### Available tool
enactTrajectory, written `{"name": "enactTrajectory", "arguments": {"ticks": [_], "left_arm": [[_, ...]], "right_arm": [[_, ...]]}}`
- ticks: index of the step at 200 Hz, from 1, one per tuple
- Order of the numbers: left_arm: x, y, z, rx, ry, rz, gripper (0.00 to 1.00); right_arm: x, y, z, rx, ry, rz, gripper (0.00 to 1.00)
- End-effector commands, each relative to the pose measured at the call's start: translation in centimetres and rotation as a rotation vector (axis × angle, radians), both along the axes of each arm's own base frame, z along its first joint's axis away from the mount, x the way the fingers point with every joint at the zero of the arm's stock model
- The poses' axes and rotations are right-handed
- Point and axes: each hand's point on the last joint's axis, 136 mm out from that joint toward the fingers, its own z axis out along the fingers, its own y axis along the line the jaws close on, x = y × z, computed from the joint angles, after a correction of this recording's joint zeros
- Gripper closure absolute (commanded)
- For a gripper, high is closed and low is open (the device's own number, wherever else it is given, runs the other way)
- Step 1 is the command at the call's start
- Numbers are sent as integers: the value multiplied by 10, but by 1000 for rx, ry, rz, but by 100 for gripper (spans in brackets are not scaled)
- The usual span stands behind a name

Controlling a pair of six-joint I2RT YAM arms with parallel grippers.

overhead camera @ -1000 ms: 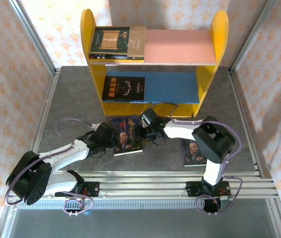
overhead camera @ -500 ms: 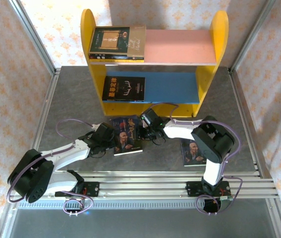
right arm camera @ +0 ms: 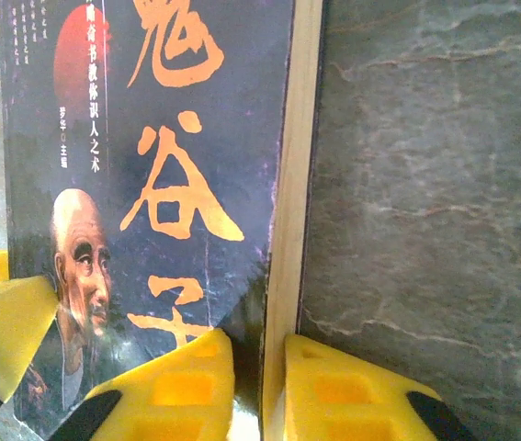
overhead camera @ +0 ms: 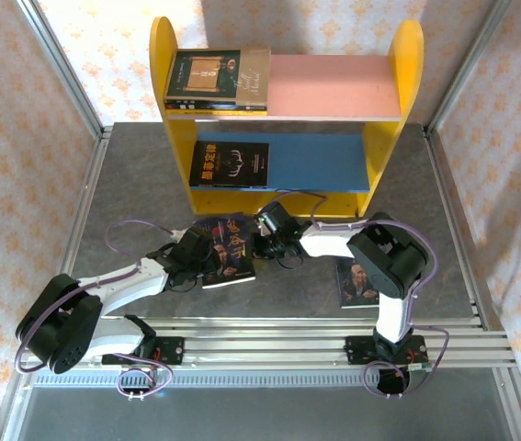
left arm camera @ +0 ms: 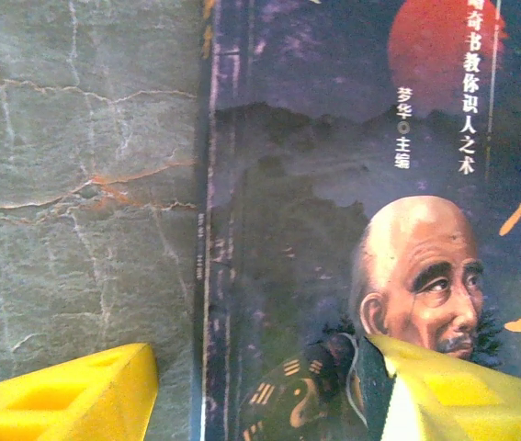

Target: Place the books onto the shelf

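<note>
Lettering 鬼谷 in orange is seen on the dark bearded-man paperback [right arm camera: 150, 184], laid on the grey stone tabletop [right arm camera: 425, 184]; its page edge is pinched by the right claw [right arm camera: 274, 347], its spine straddled by the spread left claw [left arm camera: 255, 367].

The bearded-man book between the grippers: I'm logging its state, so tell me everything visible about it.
The bearded-man book is a thin paperback with a dark cover showing a bald, bearded man's face, a red disc and orange Chinese characters, and cream page edges. It lies face up on the grey table before the shelf. The right gripper pinches its page edge; the open left gripper straddles its spine, one finger over the cover.
</note>
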Motion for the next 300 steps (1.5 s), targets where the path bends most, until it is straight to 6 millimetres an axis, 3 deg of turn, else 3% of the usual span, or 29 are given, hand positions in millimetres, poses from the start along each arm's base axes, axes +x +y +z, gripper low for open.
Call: {"name": "enactTrajectory", "arguments": {"ticks": [1,48,90,147,190,250,300], "left_arm": [[2,-1,-6,-14,14,1,40],[3,-7,-10,-31,21,-9,41],[9,-15,0,-71,-10,-29,41],[14,-39,46,-246,-160,-102,40],[11,-31,71,-251,-226,-92,39],[3,-9,53,-113,-135,-44,41],[13,-30,53,-203,-156,-81,47]], "right_arm": [[-24,-16,-45,-115,76,20,87],[-27,-17,-50,-114,83,26,96],[-30,-13,-52,-80,103,28,99],[-33,0,-53,-27,128,39,100],[-32,-1,-53,-34,125,39,100],[-29,-4,-48,-57,105,39,93],[-29,0,-43,-43,106,49,91]]}}
